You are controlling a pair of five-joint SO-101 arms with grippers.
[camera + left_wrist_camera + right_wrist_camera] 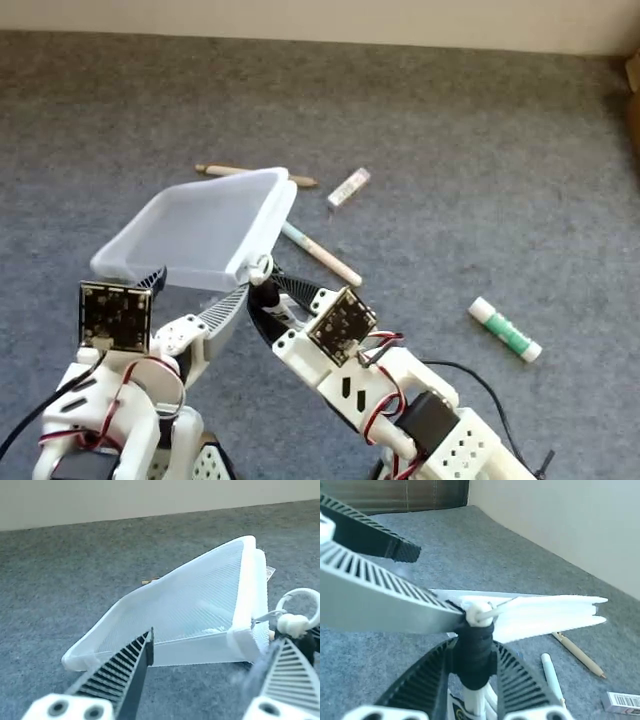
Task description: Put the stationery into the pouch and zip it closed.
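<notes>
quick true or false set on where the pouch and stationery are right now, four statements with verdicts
1. The right claw is shut on the pouch's zip pull. True.
2. The glue stick is inside the pouch. False: it lies on the carpet, well apart from the pouch.
3. A pen lies on the carpet beside the pouch. True.
4. The pouch lies flat on the carpet. False: it is raised and tilted.

Translucent white pouch [205, 225] tilted aloft; pen [322, 256], pencil [300, 181], eraser [348, 187], glue stick [505, 329] scattered.
</notes>
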